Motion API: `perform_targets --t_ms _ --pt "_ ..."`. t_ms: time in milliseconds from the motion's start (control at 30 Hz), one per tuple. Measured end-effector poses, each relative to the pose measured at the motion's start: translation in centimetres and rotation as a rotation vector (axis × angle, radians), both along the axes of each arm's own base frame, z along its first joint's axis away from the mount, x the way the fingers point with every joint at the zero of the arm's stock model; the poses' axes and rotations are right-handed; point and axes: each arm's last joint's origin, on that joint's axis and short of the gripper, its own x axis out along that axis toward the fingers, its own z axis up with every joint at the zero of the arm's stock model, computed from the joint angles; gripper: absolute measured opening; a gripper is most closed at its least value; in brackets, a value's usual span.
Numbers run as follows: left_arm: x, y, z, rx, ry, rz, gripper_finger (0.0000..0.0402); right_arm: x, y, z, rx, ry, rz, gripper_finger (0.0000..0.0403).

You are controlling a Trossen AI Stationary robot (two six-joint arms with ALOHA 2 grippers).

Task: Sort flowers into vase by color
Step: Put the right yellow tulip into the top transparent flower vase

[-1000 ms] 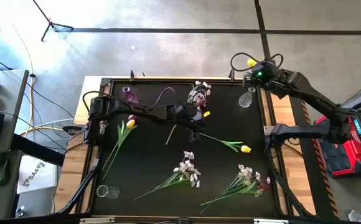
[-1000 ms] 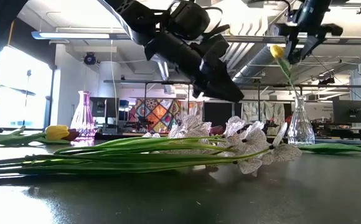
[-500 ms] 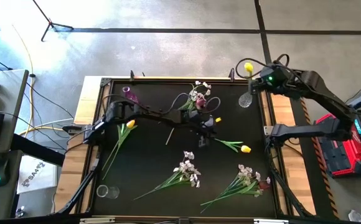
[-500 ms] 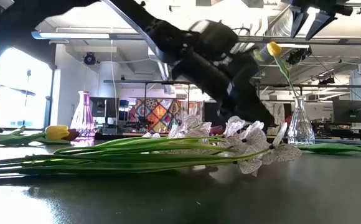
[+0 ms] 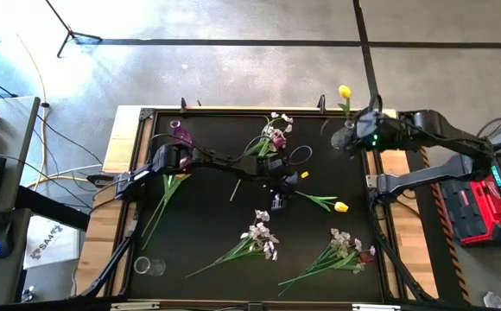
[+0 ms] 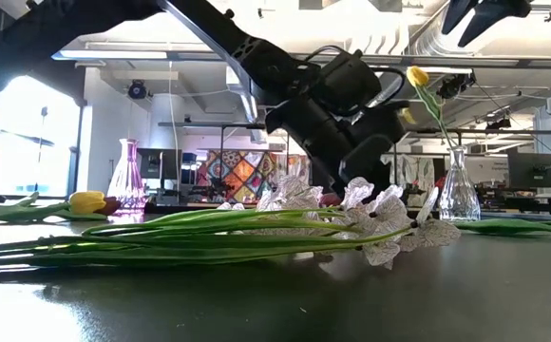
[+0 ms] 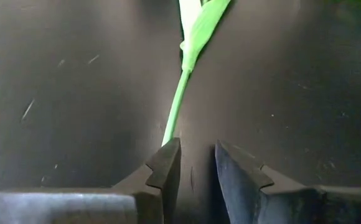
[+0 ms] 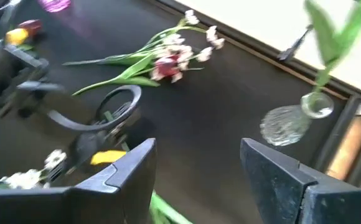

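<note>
Left claw: left gripper hangs low over the middle of the desk, fingers narrowly parted with bare desk between them, holding nothing
Target flower: yellow tulip lies flat just right of centre, toward the right edge
Long axis: stem runs from the claw's fingertips out to the bloom, its cut end just ahead of one finger and slightly off the gap
Nearer arm: left arm by far
Next move, as I judge it: nudge sideways to straddle the stem end, then close
Right claw: right gripper is wide open and empty, just beside the clear vase near the far right corner
Already placed: one yellow flower stands in that vase
</note>
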Motion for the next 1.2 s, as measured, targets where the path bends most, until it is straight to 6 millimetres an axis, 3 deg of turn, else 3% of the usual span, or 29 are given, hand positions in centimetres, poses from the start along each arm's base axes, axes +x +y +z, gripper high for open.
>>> perform_targets --t_ms 233,400,600,867,1000,1200 --pt "-0.1 0.1 -0.5 -0.004 0.021 0.046 0.0041 1.6 2.9 -0.8 -0.014 0.037 0.063 0.022" --pt "-0.4 -0.7 0.9 0.022 0.014 0.034 0.002 2.6 4.3 -1.4 -0.018 0.061 0.091 0.022" --pt "0.2 -1.2 2.0 0.086 -0.088 -0.005 0.0061 2.4 5.5 -1.6 0.02 0.059 0.097 0.0219" --pt "0.4 0.9 1.0 0.108 -0.105 0.005 0.0154 2.5 8.0 -2.5 0.124 0.141 0.174 0.0219" --pt "0.3 2.1 -0.1 0.091 -0.081 0.002 0.0158 3.1 8.8 -3.1 0.133 0.188 0.171 0.0219" --pt "0.0 2.4 -0.4 0.047 -0.053 -0.056 0.0132 4.0 9.5 -3.8 0.13 0.227 0.168 0.0219"
